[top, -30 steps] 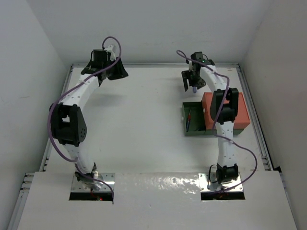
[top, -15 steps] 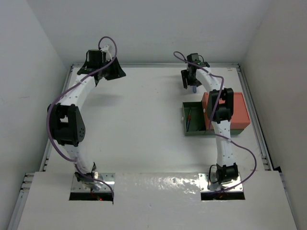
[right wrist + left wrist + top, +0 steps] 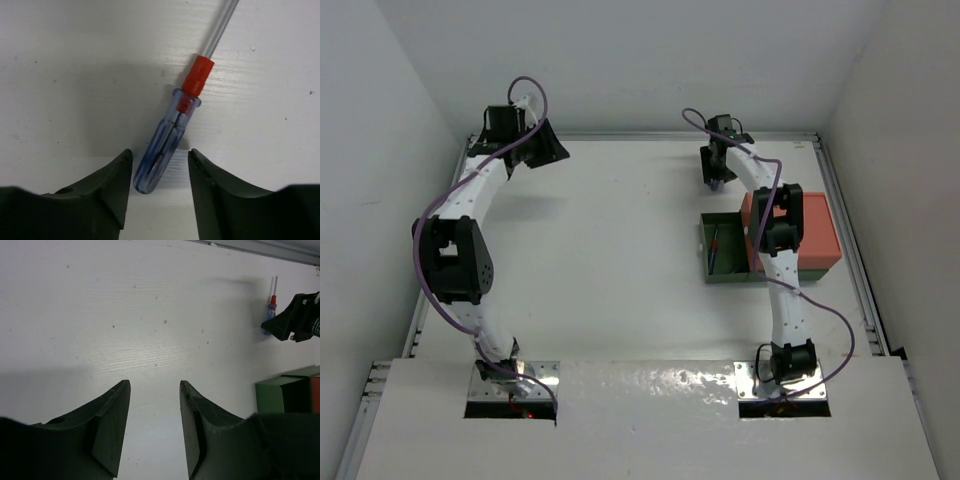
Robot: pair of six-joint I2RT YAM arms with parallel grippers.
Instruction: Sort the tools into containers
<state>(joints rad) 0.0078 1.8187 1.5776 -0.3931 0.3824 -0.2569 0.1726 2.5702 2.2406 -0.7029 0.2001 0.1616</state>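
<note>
Fingers (image 3: 112, 192) of right gripper (image 3: 159, 192) spread, straddling the butt of a slim screwdriver with clear-blue handle and red collar (image 3: 167, 150). One finger maybe touching it, not pinched. It lies flat on the white table (image 3: 60, 75), long axis diagonal, shaft pointing away from the gripper, just beyond the dark green box tray (image 3: 704, 240). Handle marking unreadable. Left gripper (image 3: 152, 435) fingers spread, nothing between.

I'm getting bright, even light from above here. Soft grey shadows on the white table (image 3: 620, 250), some glare on the shiny near ledge (image 3: 650, 400). Right wrist view has the screwdriver (image 3: 161, 149) crisp, with a big shadow left of it.
</note>
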